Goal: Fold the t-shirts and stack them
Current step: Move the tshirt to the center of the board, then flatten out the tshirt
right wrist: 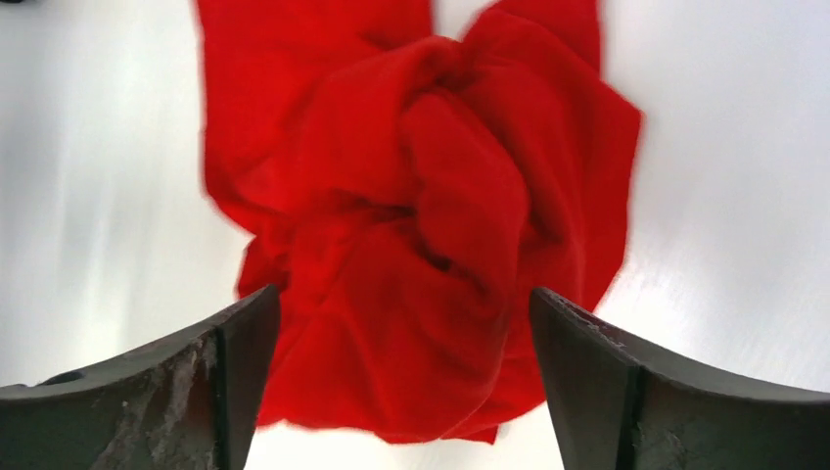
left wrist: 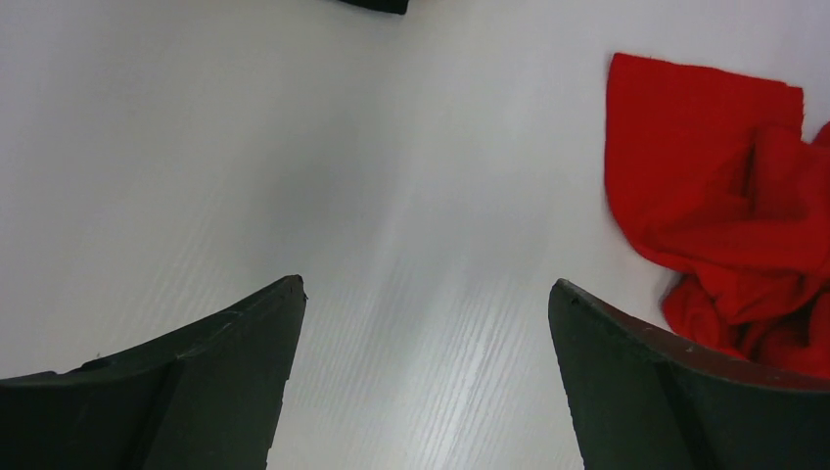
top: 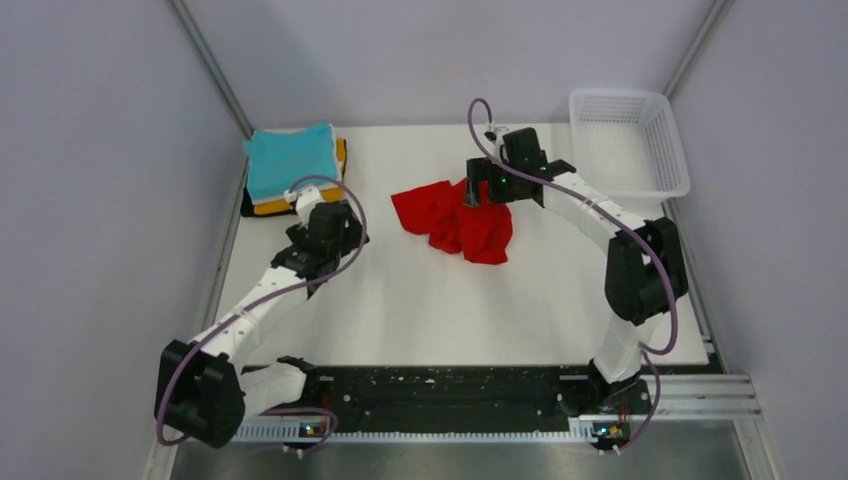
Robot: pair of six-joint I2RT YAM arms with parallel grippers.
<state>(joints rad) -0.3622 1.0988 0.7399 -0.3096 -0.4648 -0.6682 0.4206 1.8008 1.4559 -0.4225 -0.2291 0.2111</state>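
My right gripper [right wrist: 403, 294] hangs spread wide over the crumpled red shirt [top: 455, 220], holding nothing; my left gripper [left wrist: 426, 284], also wide and holding nothing, is over bare table [top: 420, 310] left of the red shirt. The folded stack [top: 292, 165], turquoise on top, lies farther left of the red shirt; the basket [top: 630, 140] stands to its right.

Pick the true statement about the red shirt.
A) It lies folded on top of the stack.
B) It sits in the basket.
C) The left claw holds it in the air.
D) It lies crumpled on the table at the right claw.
D: the red shirt lies bunched on the table below the open right claw, apart from the stack and the basket.
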